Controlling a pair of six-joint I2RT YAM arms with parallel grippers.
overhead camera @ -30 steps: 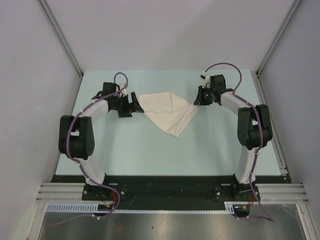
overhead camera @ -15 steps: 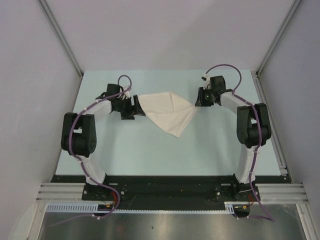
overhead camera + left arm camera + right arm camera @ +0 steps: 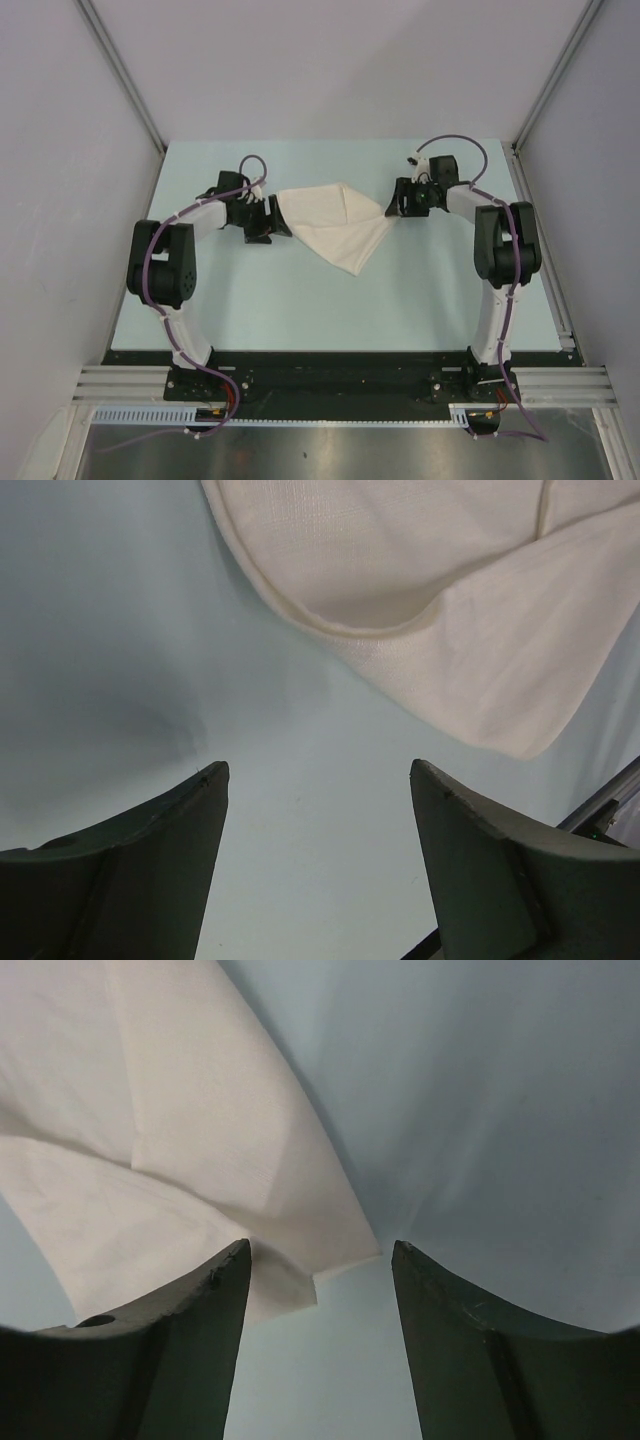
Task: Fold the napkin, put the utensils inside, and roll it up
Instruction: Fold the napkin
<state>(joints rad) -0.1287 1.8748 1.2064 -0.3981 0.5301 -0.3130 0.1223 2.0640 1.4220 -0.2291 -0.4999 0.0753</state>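
Table: pale blue flat tabletop, cloth lying mid-far.
Napkin: thin white cloth napkin, folded wedge; long axis diagonal, far-left to near-right, tip toward the bases.
Left gripper: jaws apart, empty, beside left edge.
Right gripper: jaws apart around right corner.

**Pale Cloth, Pale Table, Dark Arms**

The napkin at centre frame is plain cream-white, without pattern. The table is flat pale blue. The left arm and right arm are black and white with purple cables. The left gripper is dark grey.
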